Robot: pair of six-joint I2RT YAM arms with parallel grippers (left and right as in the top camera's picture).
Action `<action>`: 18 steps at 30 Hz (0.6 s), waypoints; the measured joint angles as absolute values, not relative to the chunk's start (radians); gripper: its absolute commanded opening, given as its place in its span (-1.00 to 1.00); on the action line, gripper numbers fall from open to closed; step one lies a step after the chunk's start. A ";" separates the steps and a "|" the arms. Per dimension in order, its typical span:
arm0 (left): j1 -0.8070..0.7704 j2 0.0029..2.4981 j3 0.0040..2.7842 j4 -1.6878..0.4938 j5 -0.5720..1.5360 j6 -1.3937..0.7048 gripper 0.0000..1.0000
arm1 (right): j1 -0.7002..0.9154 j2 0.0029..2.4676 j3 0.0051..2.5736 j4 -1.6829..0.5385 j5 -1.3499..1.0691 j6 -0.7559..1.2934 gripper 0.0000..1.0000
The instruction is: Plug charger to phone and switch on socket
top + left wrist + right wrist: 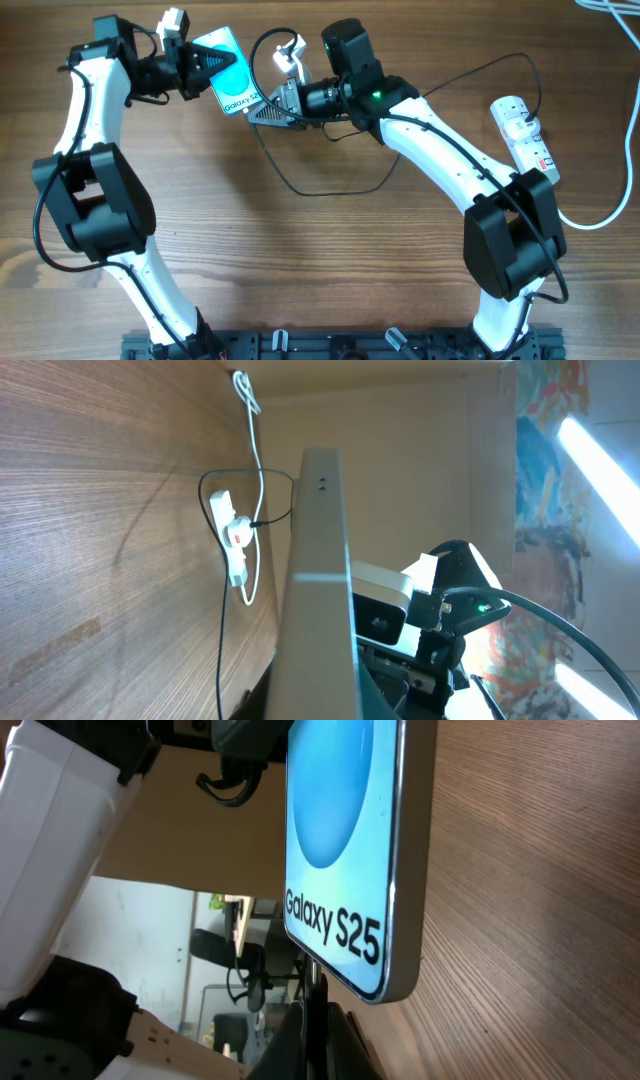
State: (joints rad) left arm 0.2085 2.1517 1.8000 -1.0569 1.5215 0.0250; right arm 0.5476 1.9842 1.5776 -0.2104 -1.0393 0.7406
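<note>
Phone [235, 85] in the left gripper [207, 66] wants bracing while the right gripper [258, 112], pinching the charger [315, 985], drives straight in.

Phone [340, 850] top off-frame, R wrist

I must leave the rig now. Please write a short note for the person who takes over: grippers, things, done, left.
The left gripper: fingers shut on the phone, held off the table.
The right gripper: fingers shut on the charger near its tip, tip at the phone's bottom edge.
The socket: on the table's right side, charger cable runs to it.
Done: phone and charger grasped.
Left: whether the tip is seated cannot be told, check it; then switch on the socket.
</note>
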 measured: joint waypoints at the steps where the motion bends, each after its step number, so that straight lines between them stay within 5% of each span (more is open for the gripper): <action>1: 0.209 2.152 1.800 -1.056 1.522 0.025 -0.92 | 0.546 1.984 1.578 -0.209 -1.039 0.741 -0.91; 18: 0.210 2.152 1.800 -1.053 1.521 0.025 -0.92 | 0.539 1.984 1.566 -0.199 -1.039 0.741 -0.91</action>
